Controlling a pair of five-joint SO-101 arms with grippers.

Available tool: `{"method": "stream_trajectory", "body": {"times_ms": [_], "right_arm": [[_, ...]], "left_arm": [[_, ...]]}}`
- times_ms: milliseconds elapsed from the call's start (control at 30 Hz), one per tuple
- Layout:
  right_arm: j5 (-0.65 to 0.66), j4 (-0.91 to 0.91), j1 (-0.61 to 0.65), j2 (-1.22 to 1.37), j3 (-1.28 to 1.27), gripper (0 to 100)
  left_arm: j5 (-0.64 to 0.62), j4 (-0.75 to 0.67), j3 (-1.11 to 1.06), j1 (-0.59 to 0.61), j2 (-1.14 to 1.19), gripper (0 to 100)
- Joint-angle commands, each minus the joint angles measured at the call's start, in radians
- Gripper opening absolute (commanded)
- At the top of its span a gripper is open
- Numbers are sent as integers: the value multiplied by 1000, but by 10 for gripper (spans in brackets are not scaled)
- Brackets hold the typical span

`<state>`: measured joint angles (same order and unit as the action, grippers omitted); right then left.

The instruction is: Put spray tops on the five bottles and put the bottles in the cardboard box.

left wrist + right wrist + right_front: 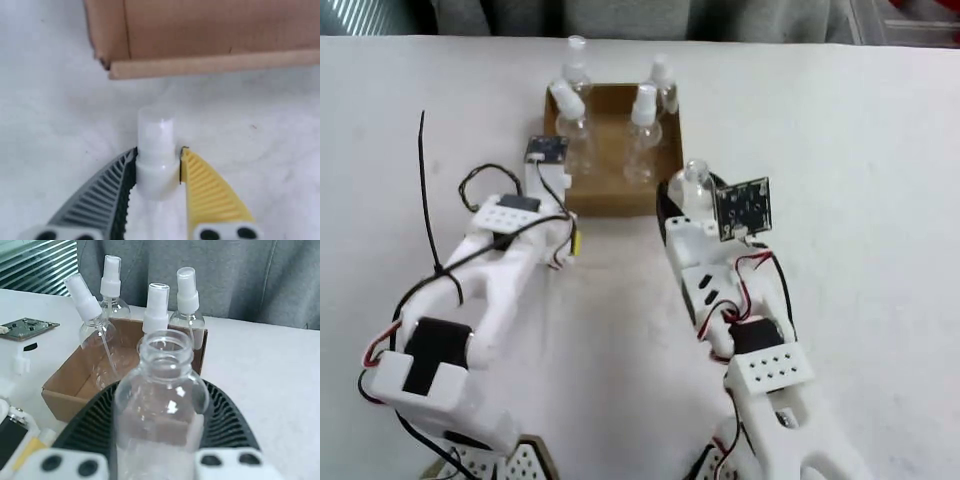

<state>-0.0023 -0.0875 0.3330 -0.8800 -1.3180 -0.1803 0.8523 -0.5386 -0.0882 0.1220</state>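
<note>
Your left gripper [157, 152] sits just near of the cardboard box [200, 35], off its near-left corner, with both fingers clamped on a white spray top [155, 132]. The top's long axis runs in line with the fingers, and its narrow end points past the tips toward the box's near wall, close to it but apart.

Your right gripper [161, 405] is closed around an uncapped bottle [165, 360]. That bottle stands upright, neck up, just beside the box's near-right corner.

Four capped bottles [642, 130] stand in the box with their tops up. The left one of the nearer pair leans left, and a strip of box floor [610, 185] shows along the near wall. You have open table [860, 150] to the right of the box and between the arms.
</note>
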Motion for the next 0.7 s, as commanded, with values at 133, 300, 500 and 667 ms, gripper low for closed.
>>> {"method": "stream_trajectory", "body": {"times_ms": [133, 300, 500, 667], "right_arm": [[-3, -237, 64, -27, -107, 21], [-6, -302, 88, -27, -160, 21], [-8, -305, 91, 12, -152, 21], [-129, -384, 94, 231, -77, 21]], "left_arm": [[14, -17, 49, 12, -10, 62], [14, -17, 49, 12, -10, 62], [14, -17, 37, 12, -13, 61], [12, -29, -2, 24, -94, 62]]}}
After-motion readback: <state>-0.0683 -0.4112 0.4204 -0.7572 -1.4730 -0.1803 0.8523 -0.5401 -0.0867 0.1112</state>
